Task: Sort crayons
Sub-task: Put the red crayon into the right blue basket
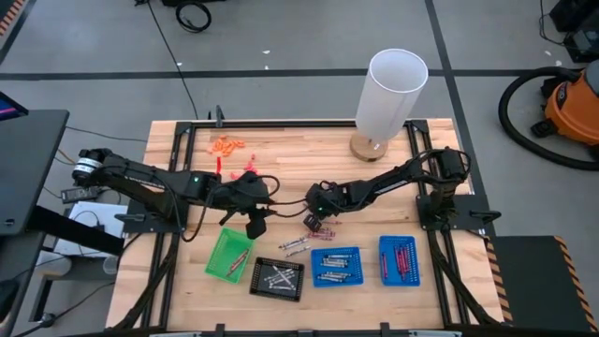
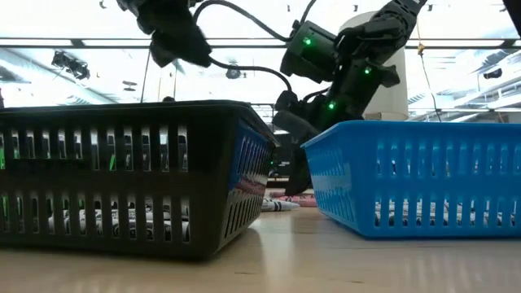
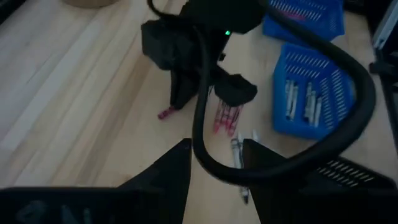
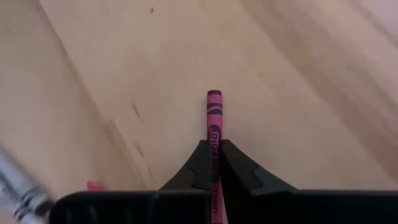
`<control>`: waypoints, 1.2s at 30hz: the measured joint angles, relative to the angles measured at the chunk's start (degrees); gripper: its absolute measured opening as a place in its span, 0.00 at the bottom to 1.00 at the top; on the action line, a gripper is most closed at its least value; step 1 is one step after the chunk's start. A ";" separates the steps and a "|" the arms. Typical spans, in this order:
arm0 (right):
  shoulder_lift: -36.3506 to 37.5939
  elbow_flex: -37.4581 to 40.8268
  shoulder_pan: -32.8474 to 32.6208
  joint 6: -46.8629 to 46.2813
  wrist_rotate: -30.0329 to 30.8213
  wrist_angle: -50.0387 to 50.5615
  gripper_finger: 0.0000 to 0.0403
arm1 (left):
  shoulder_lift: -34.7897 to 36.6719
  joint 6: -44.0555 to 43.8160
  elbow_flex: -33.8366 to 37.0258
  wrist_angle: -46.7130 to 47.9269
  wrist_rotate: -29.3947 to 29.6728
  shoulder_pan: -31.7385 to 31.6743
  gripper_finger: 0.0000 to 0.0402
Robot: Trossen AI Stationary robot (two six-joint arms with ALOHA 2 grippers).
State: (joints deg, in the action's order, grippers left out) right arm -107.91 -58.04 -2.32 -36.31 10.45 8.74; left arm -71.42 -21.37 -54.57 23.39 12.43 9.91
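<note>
Crayon (image 4: 214,134) pinched in right claw (image 4: 214,163) near trays (image 1: 334,267); left claw (image 3: 214,163) open.

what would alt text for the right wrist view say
The right gripper is shut on a dark pink crayon, which sticks out past its dark fingertips above the bare wooden table. A grey-white crayon lies at the picture's edge.

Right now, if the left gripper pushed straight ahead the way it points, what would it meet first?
Probably the right arm's black cable, which crosses just ahead of the left gripper; beyond it lies the loose crayon cluster. Depth is uncertain.
</note>
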 joint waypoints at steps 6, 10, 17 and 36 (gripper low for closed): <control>2.10 0.09 2.56 1.89 -3.10 2.90 0.07 | 0.00 0.02 0.00 -0.39 0.00 0.00 0.38; 3.09 0.09 4.02 2.97 -4.67 3.40 0.06 | 0.00 -0.01 0.00 -0.14 0.10 0.00 0.38; 6.02 0.07 6.08 3.97 -4.53 4.36 0.07 | 0.02 -0.11 0.00 1.80 0.02 0.02 0.38; 19.05 -0.04 7.07 4.41 -11.77 15.61 0.07 | 0.02 3.32 0.00 2.21 0.32 0.02 0.38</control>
State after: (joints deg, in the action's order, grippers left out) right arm -88.87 -58.08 4.74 -31.90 -1.33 24.35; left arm -71.40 -18.05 -54.57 25.61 12.75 9.93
